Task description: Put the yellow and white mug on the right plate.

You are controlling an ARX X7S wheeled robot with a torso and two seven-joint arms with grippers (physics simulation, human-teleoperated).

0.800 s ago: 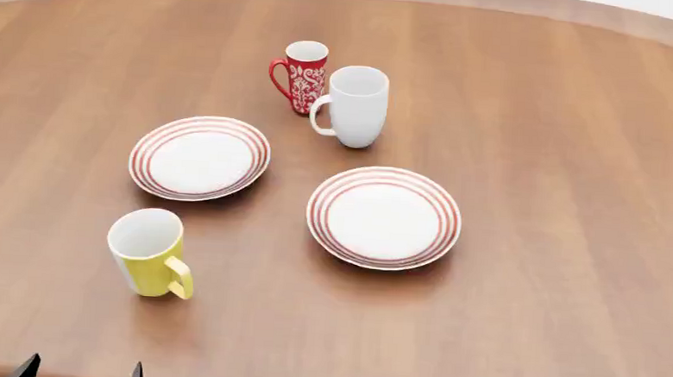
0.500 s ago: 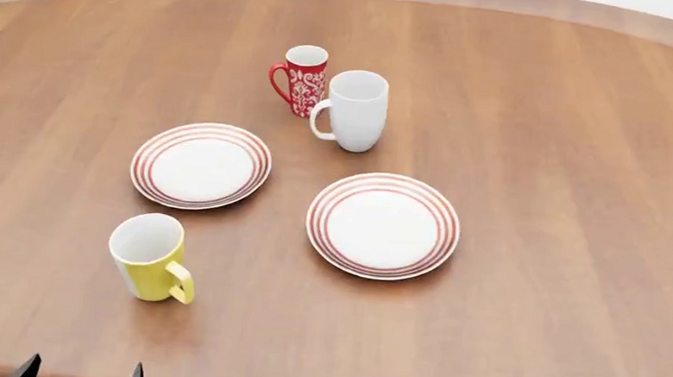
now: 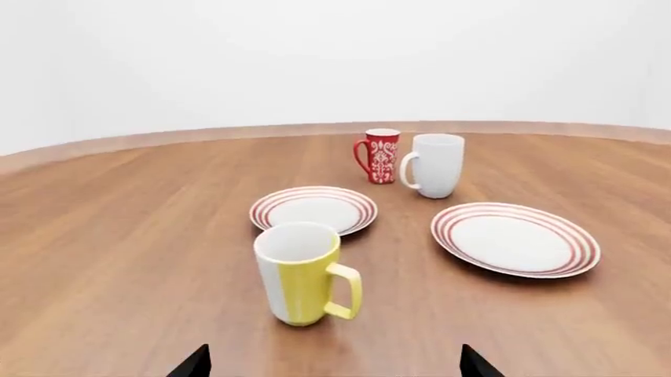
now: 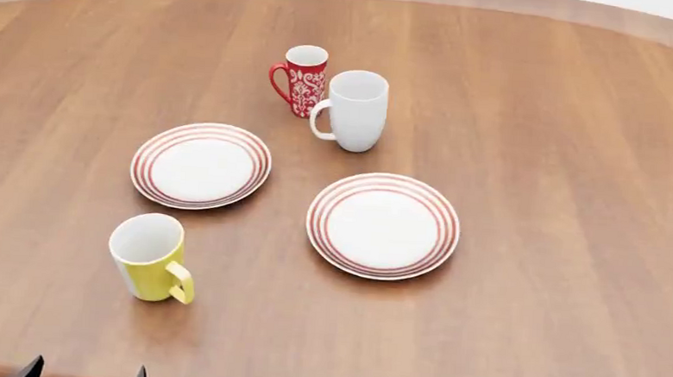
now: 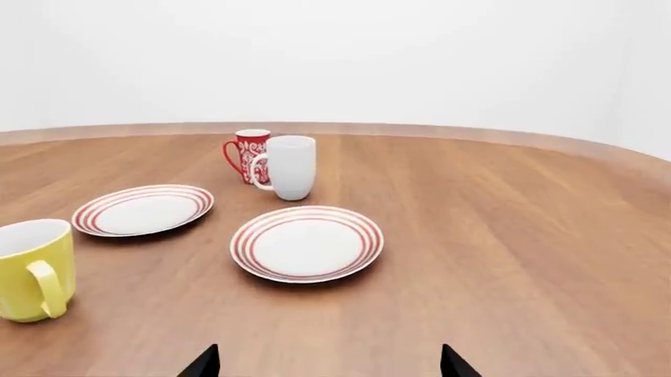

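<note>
**A:** Where does the yellow and white mug stand?

**B:** Upright on the wooden table, near the front edge on the robot's left, its loop handle turned toward the robot and slightly right. It sits well apart from the right plate, which lies bare. The other plate is just behind the mug; the white mug and red patterned mug stand farther back.

**A:** How will it handle?

**B:** Likely stiff glazed ceramic, moderately heavy, smooth enough to slip and liable to chip if dropped. A grip across the rim, one finger inside and one outside, or around the body away from the handle, looks safest.

**A:** And the jaws?

**B:** The left gripper shows only two dark fingertips spread wide apart, with the mug just ahead between their lines, untouched. The right gripper is likewise spread wide, holding nothing, facing the right plate.
</note>
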